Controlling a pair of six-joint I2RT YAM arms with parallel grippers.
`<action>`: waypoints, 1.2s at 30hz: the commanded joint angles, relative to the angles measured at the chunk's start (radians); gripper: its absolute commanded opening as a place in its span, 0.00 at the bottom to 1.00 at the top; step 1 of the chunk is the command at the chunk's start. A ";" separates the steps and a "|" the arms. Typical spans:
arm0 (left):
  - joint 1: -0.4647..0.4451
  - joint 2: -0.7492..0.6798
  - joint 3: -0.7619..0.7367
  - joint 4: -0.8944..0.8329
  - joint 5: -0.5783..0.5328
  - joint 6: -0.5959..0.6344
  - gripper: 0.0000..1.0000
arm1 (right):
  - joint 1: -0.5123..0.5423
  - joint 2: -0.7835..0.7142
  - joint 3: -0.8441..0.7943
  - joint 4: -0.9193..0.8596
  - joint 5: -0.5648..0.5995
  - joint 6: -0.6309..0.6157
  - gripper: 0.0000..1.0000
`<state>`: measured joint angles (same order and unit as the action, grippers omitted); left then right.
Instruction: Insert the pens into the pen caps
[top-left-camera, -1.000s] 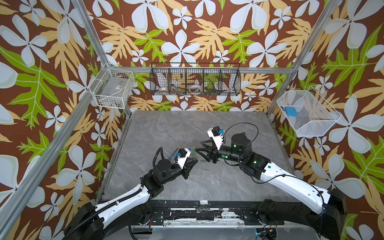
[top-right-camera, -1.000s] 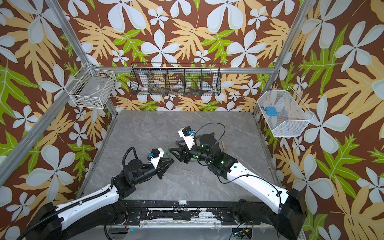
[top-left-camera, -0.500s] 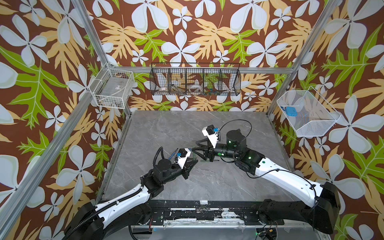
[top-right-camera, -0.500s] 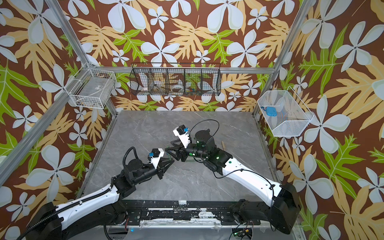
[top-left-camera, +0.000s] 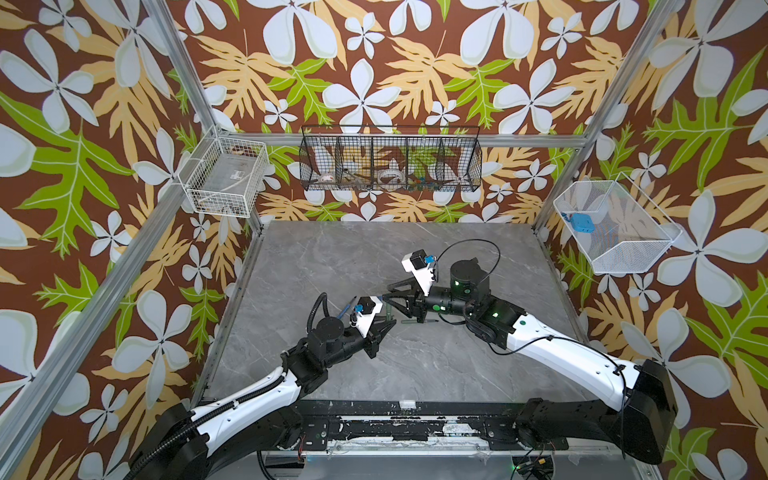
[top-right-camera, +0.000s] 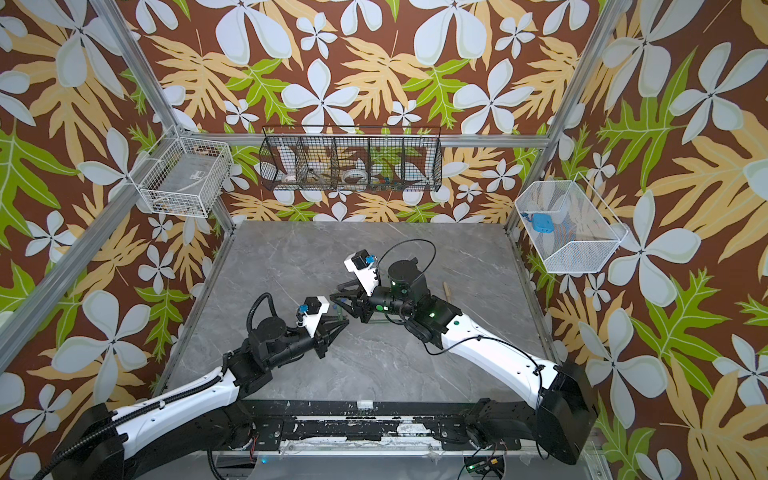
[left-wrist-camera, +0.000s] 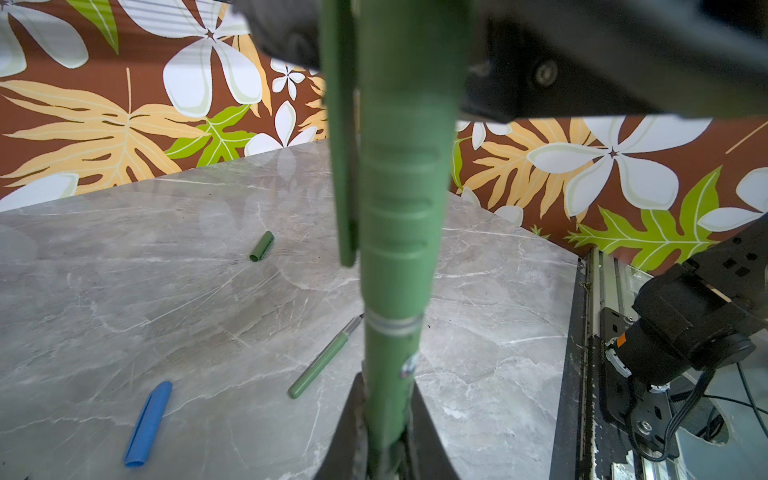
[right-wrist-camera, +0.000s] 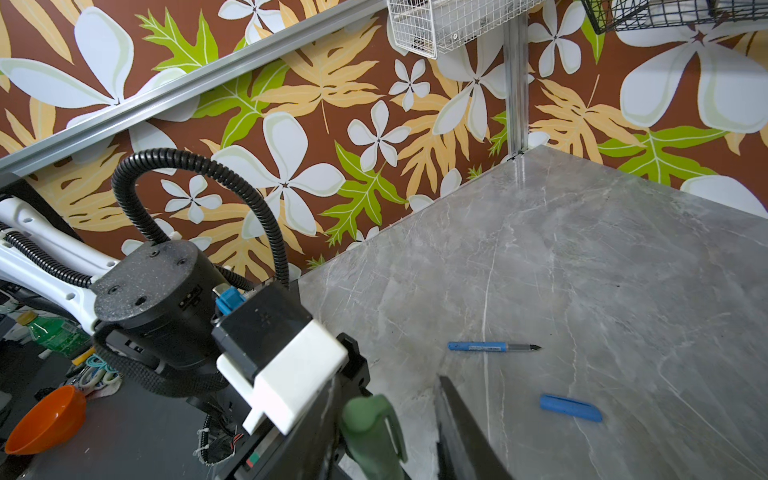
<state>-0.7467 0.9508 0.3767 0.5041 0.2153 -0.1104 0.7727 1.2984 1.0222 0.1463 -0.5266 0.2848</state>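
Note:
My left gripper (top-left-camera: 390, 325) (top-right-camera: 343, 325) (left-wrist-camera: 386, 415) is shut on a dark green pen (left-wrist-camera: 392, 365) near the middle of the table. A green pen cap (left-wrist-camera: 401, 187) (right-wrist-camera: 368, 428) with a clip sits over the pen's far end. My right gripper (top-left-camera: 392, 307) (top-right-camera: 343, 308) (right-wrist-camera: 390, 401) stands open around that cap, with a gap on one side. On the table lie a loose green cap (left-wrist-camera: 262, 246), a second green pen (left-wrist-camera: 324, 361), a blue pen (right-wrist-camera: 492, 346), a blue cap (right-wrist-camera: 570, 408) (left-wrist-camera: 148, 424) and a tan pen (top-right-camera: 448, 289).
Wire baskets hang on the walls: a white one (top-left-camera: 226, 176) at the left, a black one (top-left-camera: 390, 160) at the back and a white one (top-left-camera: 615, 226) at the right. The black front rail (top-left-camera: 399, 424) borders the table. An orange bowl (right-wrist-camera: 45, 419) lies off the table.
My right gripper has moved left to the left gripper's pen and its jaws have narrowed around the cap. The left arm has stayed still.

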 joint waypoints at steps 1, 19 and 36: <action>0.000 -0.003 0.007 0.019 0.000 0.002 0.00 | 0.001 0.002 -0.002 0.030 -0.010 0.010 0.27; 0.000 -0.038 -0.001 0.013 -0.173 -0.052 0.00 | 0.003 0.060 -0.030 -0.026 -0.080 0.032 0.00; 0.000 -0.353 -0.121 0.066 -0.440 0.003 0.00 | 0.039 0.221 -0.040 -0.011 -0.288 0.052 0.00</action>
<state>-0.7494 0.6216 0.2344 0.2775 -0.0780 -0.0814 0.7998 1.4948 0.9951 0.3687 -0.6956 0.3210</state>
